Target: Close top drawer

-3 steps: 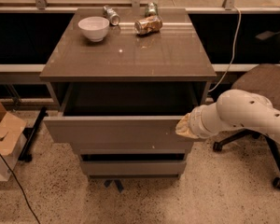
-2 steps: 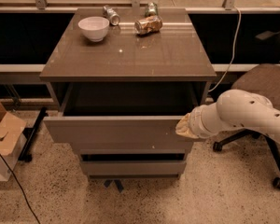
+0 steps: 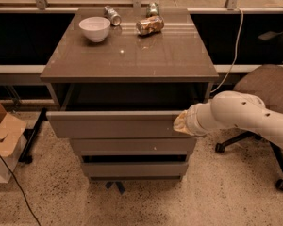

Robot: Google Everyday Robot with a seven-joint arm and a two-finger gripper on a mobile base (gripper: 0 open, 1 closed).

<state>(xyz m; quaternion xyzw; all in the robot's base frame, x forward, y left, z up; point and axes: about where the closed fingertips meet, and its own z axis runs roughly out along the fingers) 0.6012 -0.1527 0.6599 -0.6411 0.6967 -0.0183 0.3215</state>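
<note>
The wide grey-taupe handleless top drawer (image 3: 118, 125) has slid in slightly, yet stays well open at frame centre. The tool (image 3: 180, 123) presses its right end; it is shut. More pushing seems needed.

No legible text or labels anywhere

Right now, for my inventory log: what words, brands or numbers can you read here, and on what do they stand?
No text can be read anywhere.
Crushed can: label too blurred to read.
Left can: label too blurred to read.
Green can: label too blurred to read.
Bowl: plain white, no marks.
Top drawer: plain front, no label.
Hand, at the right end of the drawer front: no lettering shows.
</note>
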